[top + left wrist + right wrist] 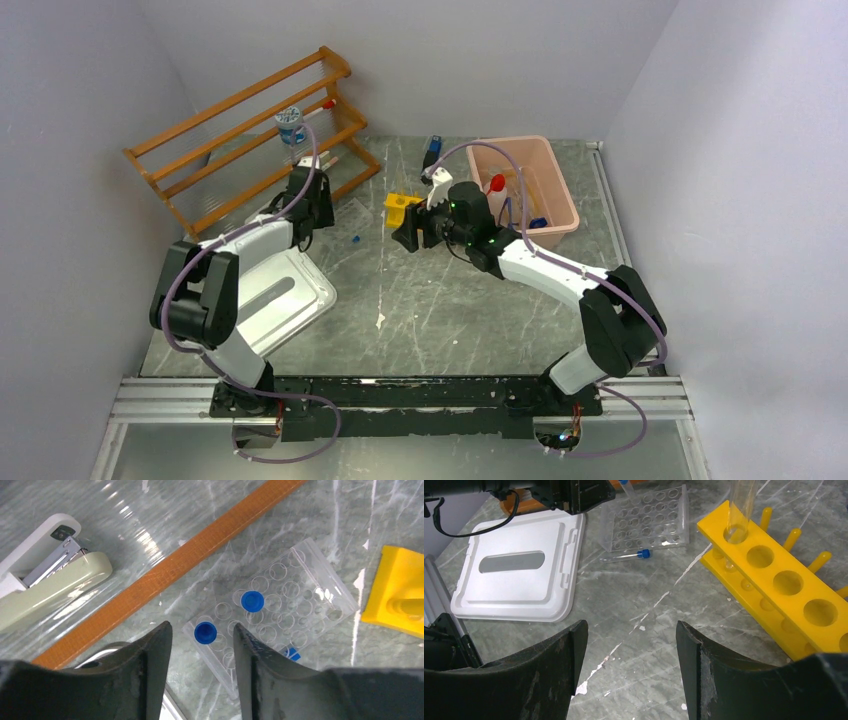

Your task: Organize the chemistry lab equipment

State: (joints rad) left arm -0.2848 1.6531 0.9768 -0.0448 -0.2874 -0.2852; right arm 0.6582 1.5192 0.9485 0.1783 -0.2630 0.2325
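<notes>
At the far left corner of the surface stands a wooden rack (240, 130). The left wrist view alone makes clear a stapler (50, 575) beside its rail. It also shows the left tool (202, 670), fingers apart and empty, above a clear tube rack (310, 605) where two blue-capped clear tubes (252, 601) stand. The right wrist view shows a loose tube (626, 556) lying just beside this rack, near the white lid (519, 575). The right tool (629, 665), also apart and empty, is by the yellow rack (774, 585). Only the top view shows the pink bin (563, 190) at the far right corner, with the red-capped clear squeeze bottle (496, 183) inside.
</notes>
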